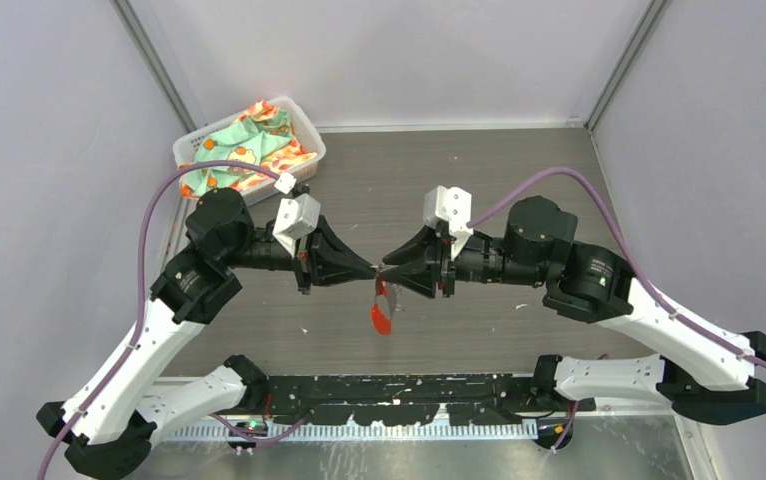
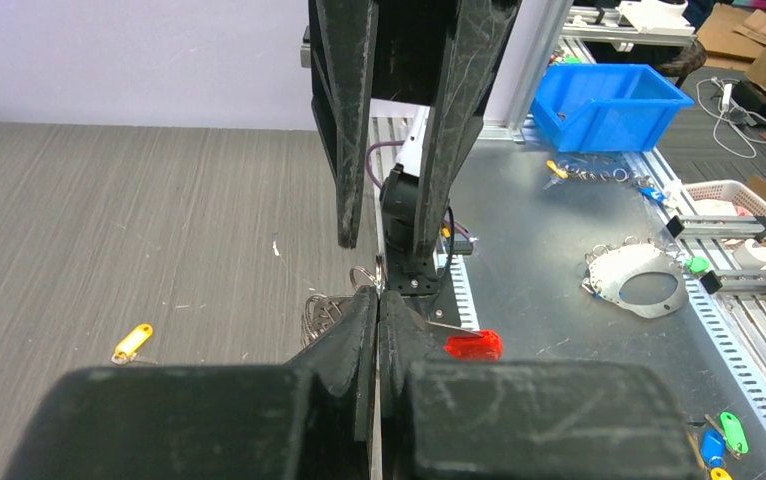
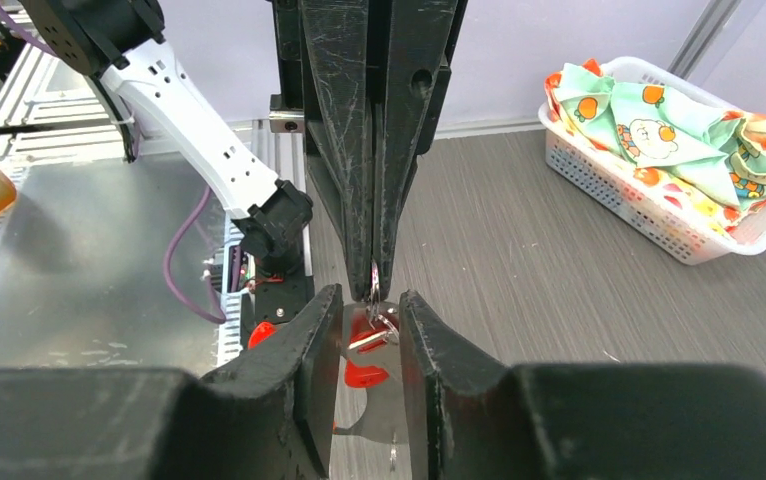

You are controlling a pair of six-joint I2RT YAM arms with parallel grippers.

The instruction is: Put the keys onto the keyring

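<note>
the workspace is lit brightly and evenly from overhead; only soft, faint shadows are cast beneath the arms onto the grey table (image 1: 519, 190). the walls are rendered in a pale lilac tint. a dull sheen is seen on the metal bench (image 2: 559, 260) in the left wrist view. the left gripper's fingers (image 2: 344, 350) and the right gripper's fingers (image 3: 309, 370) are shown slightly soft at close range, while backgrounds are kept sharp. the keyring (image 1: 381, 316) is barely resolved from above.
</note>
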